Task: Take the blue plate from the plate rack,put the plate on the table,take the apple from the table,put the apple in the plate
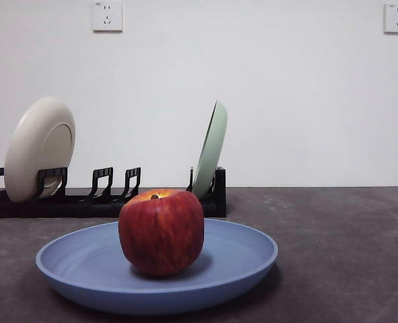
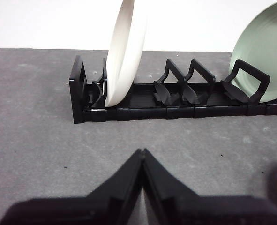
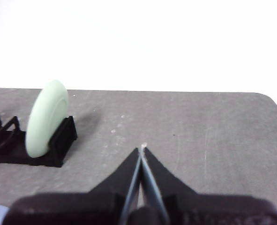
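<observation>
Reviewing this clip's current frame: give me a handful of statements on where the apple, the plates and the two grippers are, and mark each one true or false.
1. The apple sits in the blue plate. True.
2. The blue plate stands in the plate rack. False: it lies flat on the table, in front of the rack.
3. The rack holds a cream-white plate and a pale green plate. True.
4. The left gripper is shut on the apple. False: its fingers are closed on nothing, above bare table facing the rack.
5. The right gripper is shut and holds nothing. True.
6. The two racked plates touch each other. False: they stand at opposite ends, with vacant prongs between them.
</observation>
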Controlling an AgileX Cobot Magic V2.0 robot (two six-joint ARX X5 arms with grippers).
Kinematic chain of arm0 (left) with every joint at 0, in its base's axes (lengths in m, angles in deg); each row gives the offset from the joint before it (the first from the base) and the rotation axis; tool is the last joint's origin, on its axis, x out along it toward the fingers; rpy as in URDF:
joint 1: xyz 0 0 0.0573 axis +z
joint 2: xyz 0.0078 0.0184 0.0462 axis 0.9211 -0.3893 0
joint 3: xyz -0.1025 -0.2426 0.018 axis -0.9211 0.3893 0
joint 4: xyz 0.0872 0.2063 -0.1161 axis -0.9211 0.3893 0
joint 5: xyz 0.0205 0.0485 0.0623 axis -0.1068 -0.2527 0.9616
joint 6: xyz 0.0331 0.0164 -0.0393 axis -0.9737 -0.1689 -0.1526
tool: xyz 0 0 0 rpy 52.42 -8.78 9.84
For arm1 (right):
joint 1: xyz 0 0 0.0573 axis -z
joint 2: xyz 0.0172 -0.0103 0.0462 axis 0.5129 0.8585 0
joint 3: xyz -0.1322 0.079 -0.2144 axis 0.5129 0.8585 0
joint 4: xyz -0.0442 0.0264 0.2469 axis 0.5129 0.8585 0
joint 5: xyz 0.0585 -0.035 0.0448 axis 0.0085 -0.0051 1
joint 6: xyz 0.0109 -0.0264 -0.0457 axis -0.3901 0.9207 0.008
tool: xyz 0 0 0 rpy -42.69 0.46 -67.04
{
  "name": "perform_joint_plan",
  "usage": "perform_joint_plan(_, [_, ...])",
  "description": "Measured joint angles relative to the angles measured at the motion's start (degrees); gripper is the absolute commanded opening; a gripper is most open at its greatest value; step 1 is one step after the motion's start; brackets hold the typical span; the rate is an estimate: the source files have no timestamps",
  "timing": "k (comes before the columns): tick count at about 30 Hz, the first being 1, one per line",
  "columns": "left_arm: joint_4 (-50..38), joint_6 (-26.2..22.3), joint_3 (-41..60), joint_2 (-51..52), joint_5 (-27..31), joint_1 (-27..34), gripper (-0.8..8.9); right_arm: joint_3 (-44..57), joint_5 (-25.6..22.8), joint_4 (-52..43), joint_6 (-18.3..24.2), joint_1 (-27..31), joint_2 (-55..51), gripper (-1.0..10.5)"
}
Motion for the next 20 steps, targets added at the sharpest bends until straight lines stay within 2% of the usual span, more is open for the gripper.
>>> perform_joint_plan(6, [0.0, 0.0, 0.0, 0.0, 0.0, 0.0, -0.04, 16.8, 3.1, -11.4, 0.1, 6.6, -6.1, 0.0])
perform_joint_plan(11, [0.0, 0.0, 0.0, 0.0, 0.0, 0.0, -0.04, 28.7, 3.2, -18.0, -3.7, 9.7, -8.9, 0.0])
perform_joint_plan(16, [0.0, 0.0, 0.0, 0.0, 0.0, 0.0, -0.04, 36.0, 3.2, -26.0, -7.2, 12.0, -10.3, 0.0])
perform_joint_plan(20, [0.0, 0.0, 0.0, 0.0, 0.0, 0.0, -0.04, 39.2, 3.2, -29.7, -7.5, 13.2, -11.8, 0.0])
